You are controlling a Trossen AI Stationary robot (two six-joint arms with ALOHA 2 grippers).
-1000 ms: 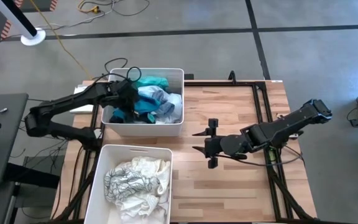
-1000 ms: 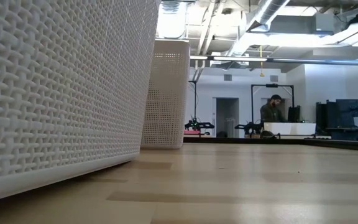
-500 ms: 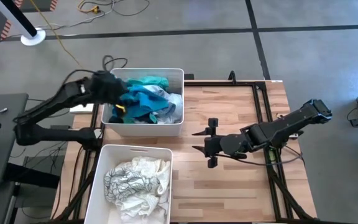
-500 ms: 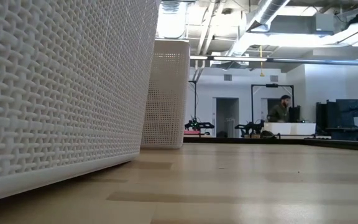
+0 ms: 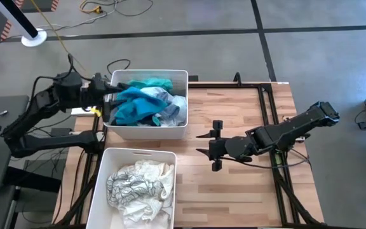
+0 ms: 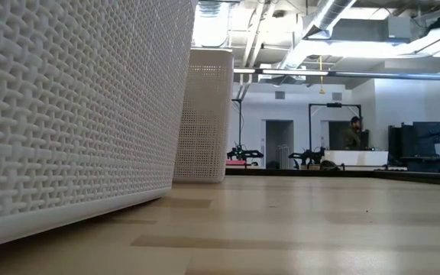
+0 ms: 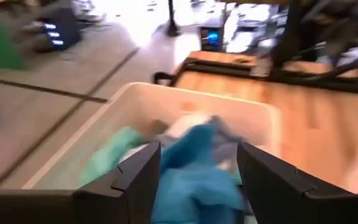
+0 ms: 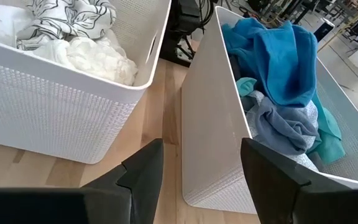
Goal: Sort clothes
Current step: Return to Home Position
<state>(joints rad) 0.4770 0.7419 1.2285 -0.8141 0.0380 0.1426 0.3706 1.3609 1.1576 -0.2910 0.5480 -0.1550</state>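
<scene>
One white rectangular plastic bin (image 5: 146, 131) holds a bright blue soft garment (image 8: 284, 56), a teal garment (image 5: 152, 83) and a dull grey-blue garment (image 8: 281, 121). The other white plastic bin (image 5: 138, 151), its walls a fine woven-look lattice, holds plain white fabric (image 8: 98, 59) and a white cloth marked with thin black curving lines (image 8: 73, 14). The table (image 5: 234, 108) is pale blond wood in plank strips, edged in black. The floor (image 5: 189, 51) is grey, crossed by dark lines.

Light's soft and even from overhead, so the table (image 5: 234, 114) only gets faint shadows, though the white clothes (image 8: 86, 53) come out pretty bright. Low view is backlit, ceiling lights (image 6: 208, 19) blowing out to glare, and the left wrist view is all smeared with a washed-out floor (image 7: 129, 25).
</scene>
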